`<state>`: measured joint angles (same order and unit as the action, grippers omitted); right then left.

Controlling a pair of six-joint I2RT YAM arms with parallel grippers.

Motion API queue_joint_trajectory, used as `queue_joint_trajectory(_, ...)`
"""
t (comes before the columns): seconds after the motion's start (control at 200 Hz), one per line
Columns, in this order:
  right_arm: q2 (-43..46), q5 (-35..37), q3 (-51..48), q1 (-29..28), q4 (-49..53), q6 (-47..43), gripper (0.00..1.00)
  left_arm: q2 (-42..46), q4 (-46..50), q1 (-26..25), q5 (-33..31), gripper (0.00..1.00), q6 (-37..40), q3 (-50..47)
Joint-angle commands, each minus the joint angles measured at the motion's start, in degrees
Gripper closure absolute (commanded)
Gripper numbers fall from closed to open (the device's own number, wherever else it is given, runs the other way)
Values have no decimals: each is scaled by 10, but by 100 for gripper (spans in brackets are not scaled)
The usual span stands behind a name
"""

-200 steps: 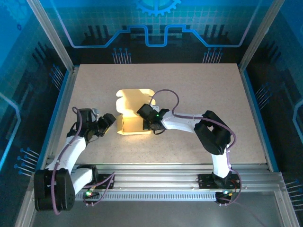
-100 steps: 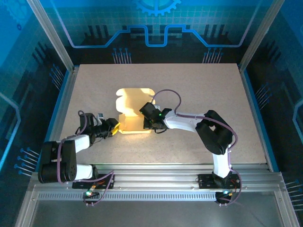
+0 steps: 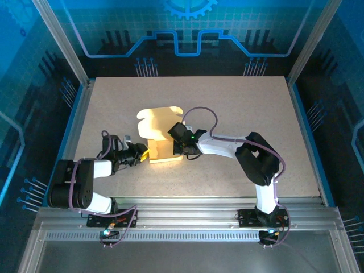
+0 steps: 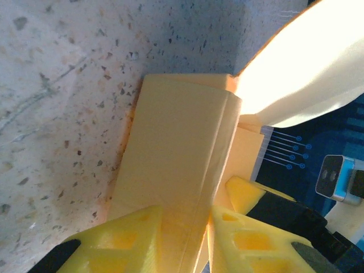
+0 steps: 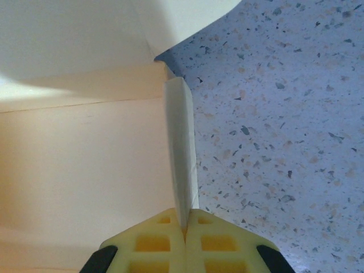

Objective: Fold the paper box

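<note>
The pale yellow paper box (image 3: 164, 150) sits half-formed at the table's middle, its big lid flap (image 3: 156, 121) lifted and leaning back. My left gripper (image 3: 145, 153) lies low at the box's left end. In the left wrist view its yellow fingers (image 4: 128, 242) press a doubled side wall (image 4: 179, 159) from both sides. My right gripper (image 3: 182, 149) is at the box's right end, shut on the thin upright right wall (image 5: 181, 148), with the box floor (image 5: 85, 176) to its left.
The speckled beige table (image 3: 244, 108) stretches free behind and to the right of the box. Metal frame posts and blue side panels ring it, and an aluminium rail (image 3: 187, 213) carries both arm bases at the near edge.
My left arm dropped low and reached right to the box's left end, where its jaws closed onto the side wall. The lid flap moved slightly left and the box shifted slightly right. The right gripper kept its grip.
</note>
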<state>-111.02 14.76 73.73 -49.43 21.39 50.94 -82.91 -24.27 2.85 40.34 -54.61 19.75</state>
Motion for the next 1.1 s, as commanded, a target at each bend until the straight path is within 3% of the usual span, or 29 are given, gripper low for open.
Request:
queue_joint_trajectory(0.0,-34,-34,6,-4,25,-4,100,7,61,-22,-1,74,38,27)
queue_joint_trajectory(0.15,-33,-25,7,-8,29,-7,100,12,137,-29,-35,77,71,43)
queue_joint_trajectory(0.47,-33,-21,10,-12,32,-8,100,0,182,-49,-63,83,107,57)
queue_joint_trajectory(0.72,-32,-16,11,-14,36,-11,100,-6,277,-68,-116,86,155,91)
queue_joint_trajectory(1.091,-51,98,85,-52,127,-39,100,-2,403,-95,-214,93,196,151)
